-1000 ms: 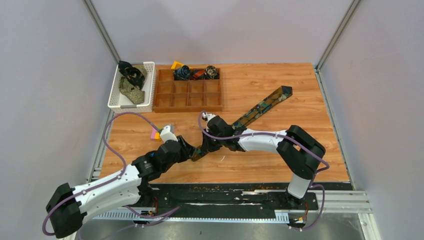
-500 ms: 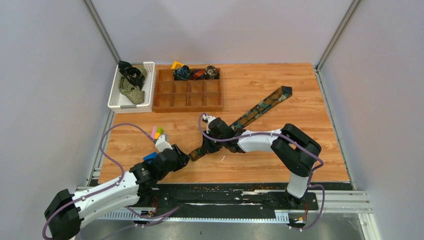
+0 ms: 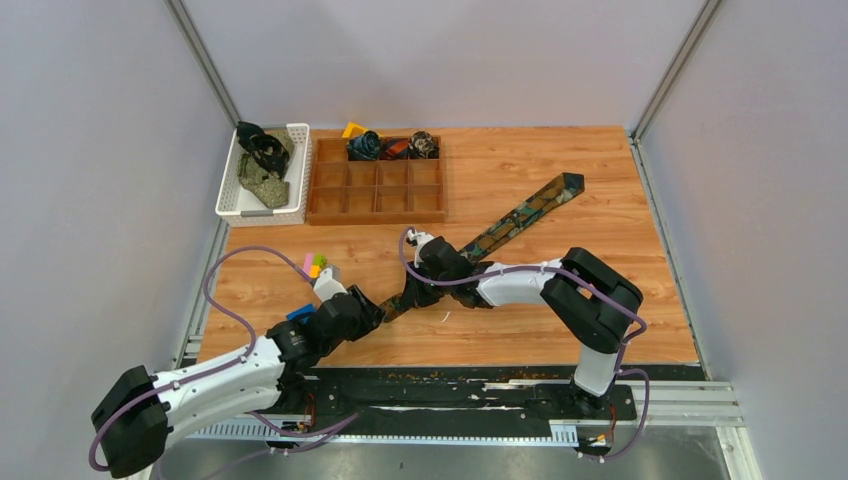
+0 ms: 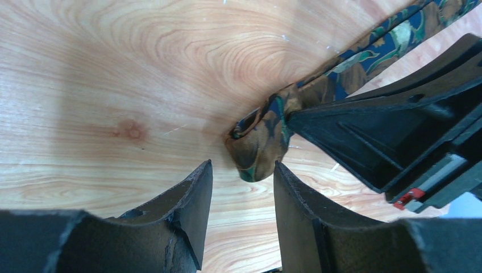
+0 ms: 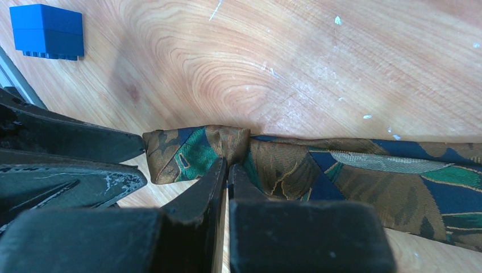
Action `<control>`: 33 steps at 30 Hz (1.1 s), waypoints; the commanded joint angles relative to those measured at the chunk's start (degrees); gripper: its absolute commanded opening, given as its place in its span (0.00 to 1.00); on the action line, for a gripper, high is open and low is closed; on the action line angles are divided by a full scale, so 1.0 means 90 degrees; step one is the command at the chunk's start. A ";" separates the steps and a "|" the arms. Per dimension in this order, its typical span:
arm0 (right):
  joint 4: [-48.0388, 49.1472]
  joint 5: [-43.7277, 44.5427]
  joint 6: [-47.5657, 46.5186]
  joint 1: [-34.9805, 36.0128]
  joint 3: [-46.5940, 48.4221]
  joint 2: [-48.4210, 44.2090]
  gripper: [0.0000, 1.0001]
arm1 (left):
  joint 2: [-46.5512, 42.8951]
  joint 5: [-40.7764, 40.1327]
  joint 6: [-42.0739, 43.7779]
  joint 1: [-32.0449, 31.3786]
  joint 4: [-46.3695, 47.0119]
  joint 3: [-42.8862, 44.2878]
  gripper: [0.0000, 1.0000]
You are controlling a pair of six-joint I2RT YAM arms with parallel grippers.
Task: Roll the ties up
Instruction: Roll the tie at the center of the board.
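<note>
Right fingers clamped on folded end of green-brown patterned tie; left fingers apart, just beside that fold, over bench.

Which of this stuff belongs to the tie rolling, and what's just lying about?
Job: tie, pinched by right claw; left claw, open at its curled end; rolled ties in tray; loose ties in basket.
Lying about: blue block; yellow block; pink and green blocks.
</note>
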 commanded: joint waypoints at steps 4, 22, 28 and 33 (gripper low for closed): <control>0.0083 -0.0097 0.0028 -0.0004 -0.0195 0.0132 0.00 | 0.0348 -0.0263 -0.0313 0.0044 0.0378 0.0478 0.53; 0.0290 -0.0167 0.0076 -0.0009 -0.0383 0.0104 0.00 | 0.1464 -0.0158 -0.0625 0.0083 0.1140 0.0204 0.31; 0.0290 -0.0167 0.0077 -0.0007 -0.0393 0.0075 0.00 | 0.1246 -0.0095 -0.0625 0.0083 0.0986 0.0157 0.43; 0.0301 -0.0177 0.0090 -0.0009 -0.0422 0.0060 0.00 | 0.0922 -0.0209 -0.0681 0.0083 0.0566 0.0213 0.57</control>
